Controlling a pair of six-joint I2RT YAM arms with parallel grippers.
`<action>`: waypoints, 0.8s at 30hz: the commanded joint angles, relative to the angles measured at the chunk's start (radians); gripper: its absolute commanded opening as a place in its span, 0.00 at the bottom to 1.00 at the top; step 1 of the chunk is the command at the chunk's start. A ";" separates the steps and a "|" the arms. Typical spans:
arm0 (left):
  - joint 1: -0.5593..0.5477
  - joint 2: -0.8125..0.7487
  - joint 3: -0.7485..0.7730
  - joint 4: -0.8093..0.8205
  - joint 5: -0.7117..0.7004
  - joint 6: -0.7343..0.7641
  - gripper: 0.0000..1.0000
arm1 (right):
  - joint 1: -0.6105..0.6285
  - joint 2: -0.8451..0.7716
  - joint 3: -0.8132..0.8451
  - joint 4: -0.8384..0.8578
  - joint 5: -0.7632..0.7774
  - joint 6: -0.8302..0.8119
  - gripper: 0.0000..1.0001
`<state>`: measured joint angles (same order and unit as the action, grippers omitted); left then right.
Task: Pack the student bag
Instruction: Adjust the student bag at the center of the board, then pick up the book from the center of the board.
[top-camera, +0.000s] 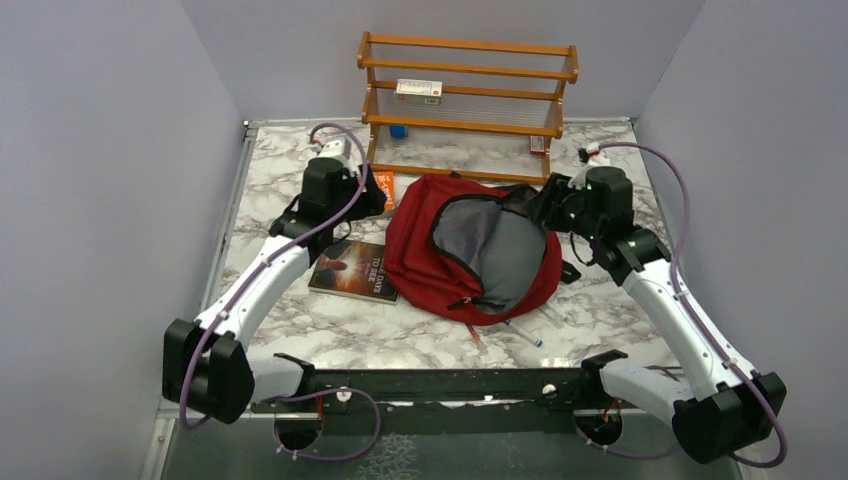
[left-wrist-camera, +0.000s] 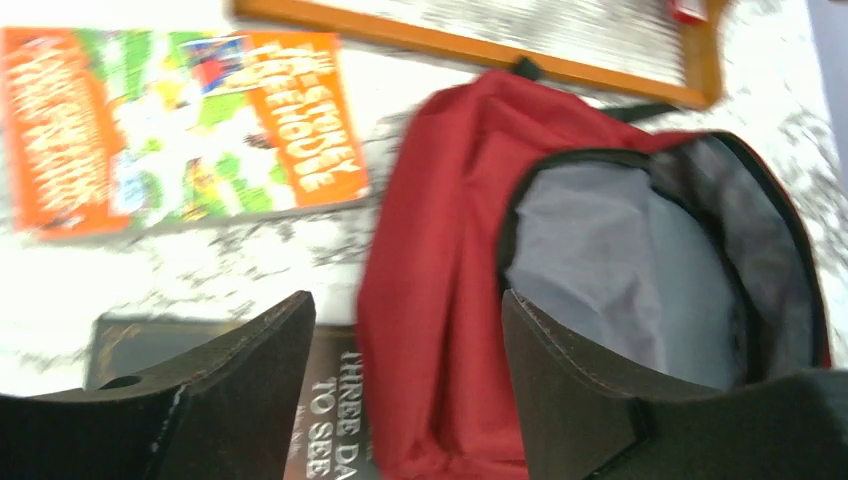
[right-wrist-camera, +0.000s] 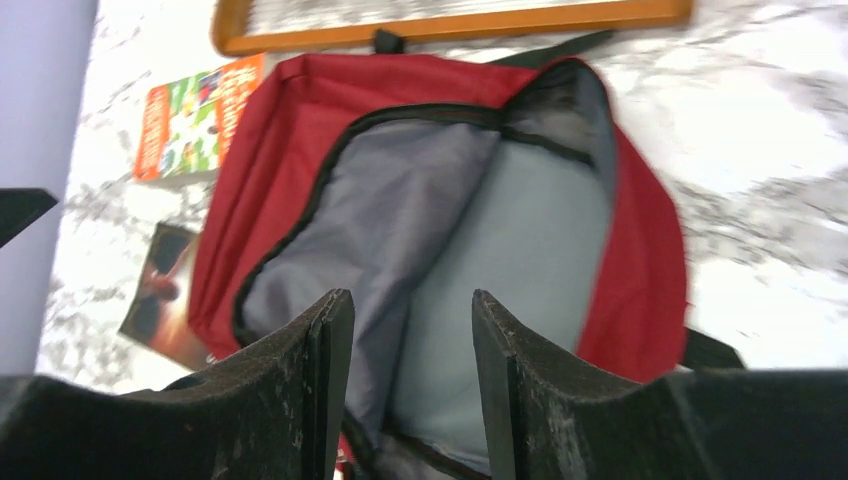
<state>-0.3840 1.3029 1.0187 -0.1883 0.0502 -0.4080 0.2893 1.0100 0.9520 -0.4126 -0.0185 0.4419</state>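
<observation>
Left gripper jaws apart at edge of bag, frame centre; right gripper jaws apart over its opening.

Lavender walls are enclosing a marble-patterned table on 3 sides; an orange wooden rack is standing at its far edge.

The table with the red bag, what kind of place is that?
Probably a robot practice booth: plain walls box in the table, two robot arms stand at its edge, with a bag and books laid out.
</observation>
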 joint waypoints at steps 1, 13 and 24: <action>0.052 -0.148 -0.107 -0.131 -0.198 -0.219 0.72 | 0.088 0.089 0.071 0.085 -0.142 -0.034 0.52; 0.056 -0.373 -0.285 -0.454 -0.486 -0.581 0.78 | 0.508 0.618 0.383 0.203 -0.208 -0.139 0.52; 0.057 -0.422 -0.460 -0.464 -0.435 -0.748 0.79 | 0.614 1.156 0.875 0.077 -0.355 -0.288 0.52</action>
<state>-0.3302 0.9314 0.6296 -0.6331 -0.3683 -1.0412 0.8848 2.0415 1.6840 -0.2771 -0.3168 0.2253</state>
